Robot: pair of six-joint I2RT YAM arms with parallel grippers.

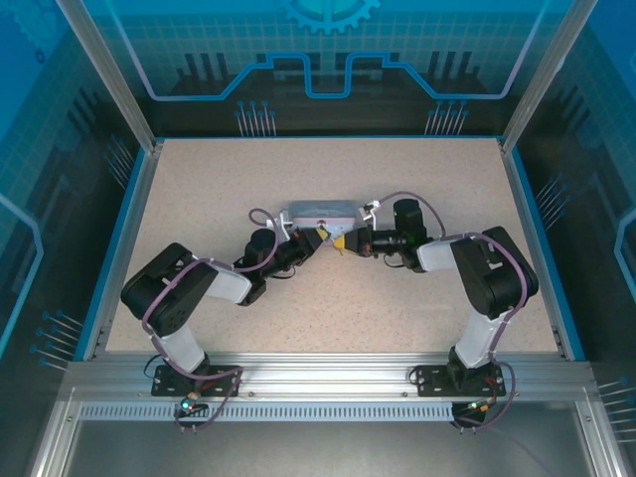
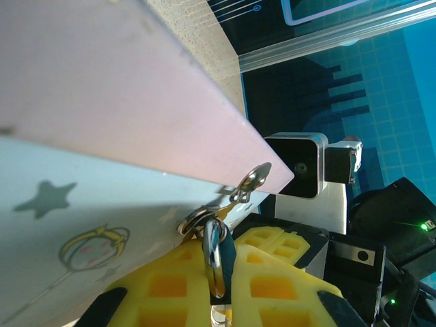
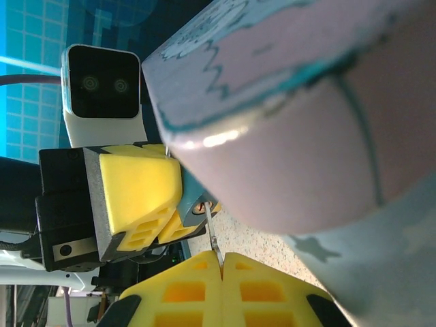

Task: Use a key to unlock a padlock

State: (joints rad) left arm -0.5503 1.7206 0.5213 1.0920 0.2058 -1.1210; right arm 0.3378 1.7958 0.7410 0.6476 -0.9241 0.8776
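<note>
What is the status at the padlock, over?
Left claw shut on padlock, at the hasp of the tin. Right claw shut on key, tip at the padlock; insertion unclear. Tin crowds both claws.

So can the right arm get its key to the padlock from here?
Probably yes: the right gripper pinches the key, its tip close by the padlock that the left gripper holds, and nothing seems to stand between them.

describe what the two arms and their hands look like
Both the left arm and right arm are black with pale grey covers and looping purple cables. The left hand and right hand have yellow fingers with square pockets, on black bodies.
</note>
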